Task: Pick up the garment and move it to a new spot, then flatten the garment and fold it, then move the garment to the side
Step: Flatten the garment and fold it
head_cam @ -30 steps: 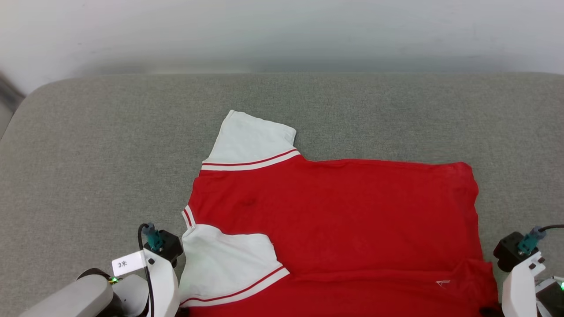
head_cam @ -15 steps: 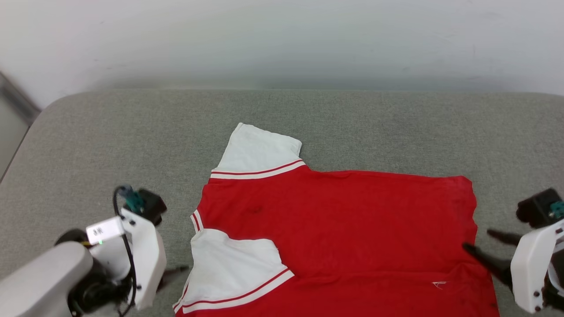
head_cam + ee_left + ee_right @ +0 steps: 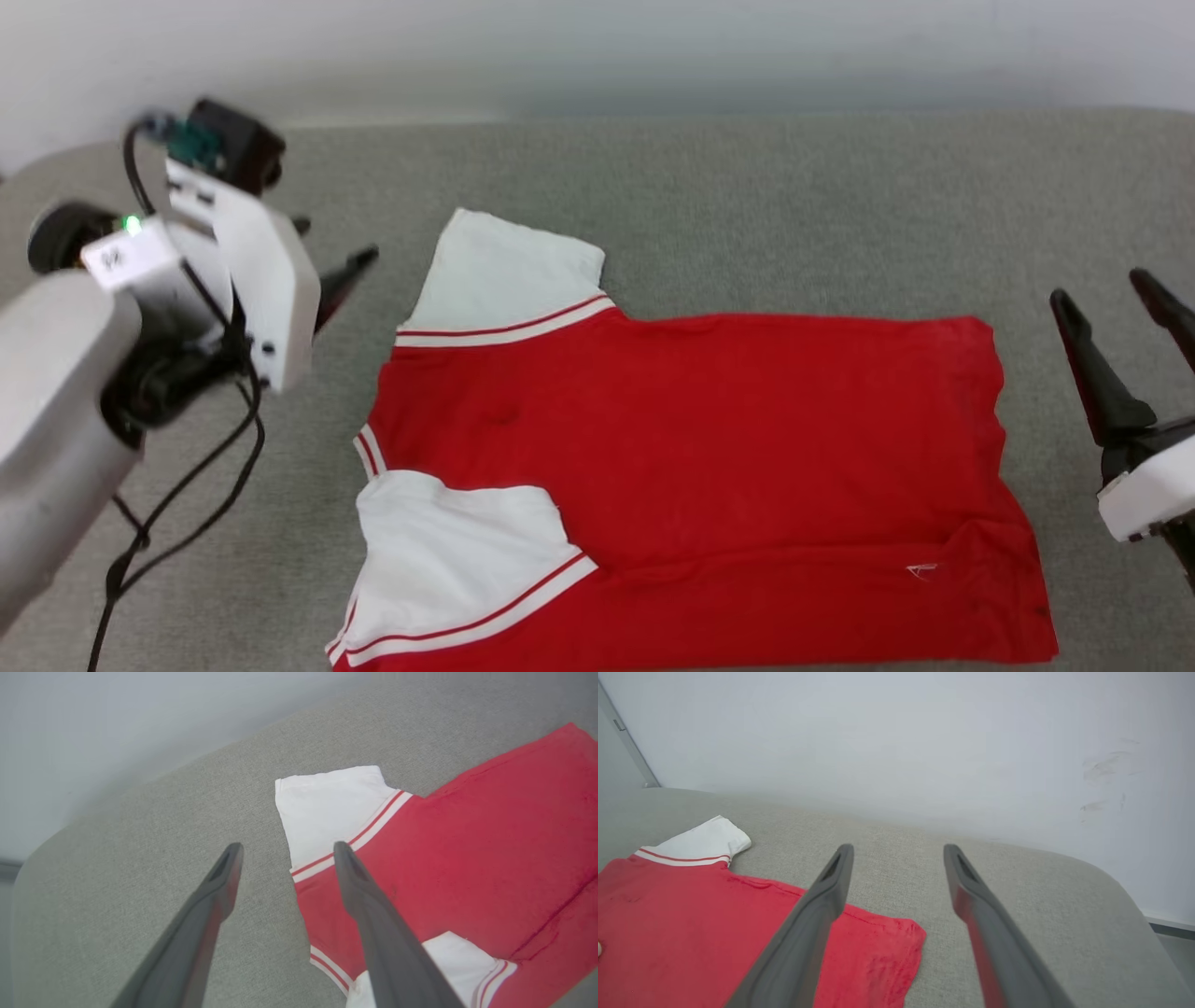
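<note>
The garment (image 3: 691, 448) lies spread on the grey cushion (image 3: 747, 205), red body across the middle, neckline to the left and hem to the right. One white sleeve (image 3: 509, 275) points to the far side. The other white sleeve (image 3: 448, 551) lies at the near left. A strip along the near edge is folded over the body. My left gripper (image 3: 336, 238) hovers open, left of the far sleeve and off the cloth; in the left wrist view the left gripper (image 3: 287, 846) holds nothing. My right gripper (image 3: 1098, 287) stands open to the right of the hem, and the right gripper (image 3: 899, 847) is empty above the bare cushion.
A pale wall (image 3: 597, 47) runs behind the cushion. A black cable (image 3: 177, 504) hangs from my left arm over the cushion's left part. The cushion's rounded right end (image 3: 1120, 896) drops to the floor. Bare grey fabric surrounds the garment (image 3: 467, 849) on the far, left and right sides.
Both grippers have gone from shut to open. They rose from the garment's near corners; the left swung up to the far left, the right moved out past the hem. The head view shifted too.
</note>
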Robot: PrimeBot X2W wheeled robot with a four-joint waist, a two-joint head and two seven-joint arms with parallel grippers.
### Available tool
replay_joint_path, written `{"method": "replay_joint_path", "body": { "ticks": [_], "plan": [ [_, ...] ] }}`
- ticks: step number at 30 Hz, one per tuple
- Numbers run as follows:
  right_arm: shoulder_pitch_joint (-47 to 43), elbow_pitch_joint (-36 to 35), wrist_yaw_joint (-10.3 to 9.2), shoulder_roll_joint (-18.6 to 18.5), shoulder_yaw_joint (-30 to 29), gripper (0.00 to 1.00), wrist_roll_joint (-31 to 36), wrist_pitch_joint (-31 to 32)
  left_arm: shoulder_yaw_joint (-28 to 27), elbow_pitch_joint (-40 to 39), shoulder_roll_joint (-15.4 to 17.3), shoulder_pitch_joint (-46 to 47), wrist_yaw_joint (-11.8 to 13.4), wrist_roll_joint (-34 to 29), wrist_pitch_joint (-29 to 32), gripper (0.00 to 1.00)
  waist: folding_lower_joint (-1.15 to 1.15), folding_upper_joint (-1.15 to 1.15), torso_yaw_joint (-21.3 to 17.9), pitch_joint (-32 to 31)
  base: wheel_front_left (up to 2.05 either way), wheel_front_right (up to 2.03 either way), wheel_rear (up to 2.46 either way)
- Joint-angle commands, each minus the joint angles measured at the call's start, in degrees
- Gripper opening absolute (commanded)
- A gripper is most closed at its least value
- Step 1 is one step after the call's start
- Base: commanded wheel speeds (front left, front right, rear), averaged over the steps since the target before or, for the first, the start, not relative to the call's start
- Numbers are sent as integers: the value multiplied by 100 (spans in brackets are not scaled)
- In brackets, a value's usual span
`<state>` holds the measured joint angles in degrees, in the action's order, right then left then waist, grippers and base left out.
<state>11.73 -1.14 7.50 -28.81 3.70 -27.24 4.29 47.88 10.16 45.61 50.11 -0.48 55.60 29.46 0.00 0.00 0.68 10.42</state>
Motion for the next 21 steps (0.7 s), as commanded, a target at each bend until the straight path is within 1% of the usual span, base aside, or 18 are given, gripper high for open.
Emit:
{"method": "replay_joint_path", "body": {
  "ticks": [1, 4, 8, 12, 13, 16, 19, 21],
  "plan": [
    [-103, -126, -2, 204, -169, 100, 170, -149, -35, 111, -96, 228, 16, -51, 51, 100, 0, 0, -156, 298, 0, 0, 0],
    [-236, -449, -2, 617, -459, 100, 555, -373, -129, 434, -242, 760, -50, 9, 290, 100, 0, 0, -301, 619, 0, 0, 0],
    [-383, -895, -2, 1057, -522, 100, 968, -470, -146, 909, -412, 1425, -102, 61, 807, 100, 0, 0, -494, 1027, 0, 0, 0],
    [-364, -1234, -2, 1244, -455, 100, 1322, -498, -61, 1287, -499, 2093, -153, 150, 1678, 100, 0, 0, -680, 1478, 0, 0, 0],
    [-316, -1297, -2, 1301, -418, 100, 1374, -521, -49, 1369, -512, 2223, -149, 214, 1935, 100, 0, 0, -731, 1595, 0, 0, 0],
    [-126, -1360, -2, 1378, -288, 100, 1473, -549, -69, 1546, -558, 2614, -107, 311, 2439, 100, 0, 0, -862, 1917, 0, 0, 0],
    [19, -1380, -2, 1445, -160, 100, 1514, -577, -1, 1703, -591, 2860, -57, 267, 2739, 100, 0, 0, -955, 2177, 0, 0, 0],
    [144, -1381, -2, 1466, -97, 100, 1537, -598, 43, 1822, -596, 2957, -23, 211, 2837, 100, 0, 0, -1019, 2305, 0, 0, 0]
  ]
}}
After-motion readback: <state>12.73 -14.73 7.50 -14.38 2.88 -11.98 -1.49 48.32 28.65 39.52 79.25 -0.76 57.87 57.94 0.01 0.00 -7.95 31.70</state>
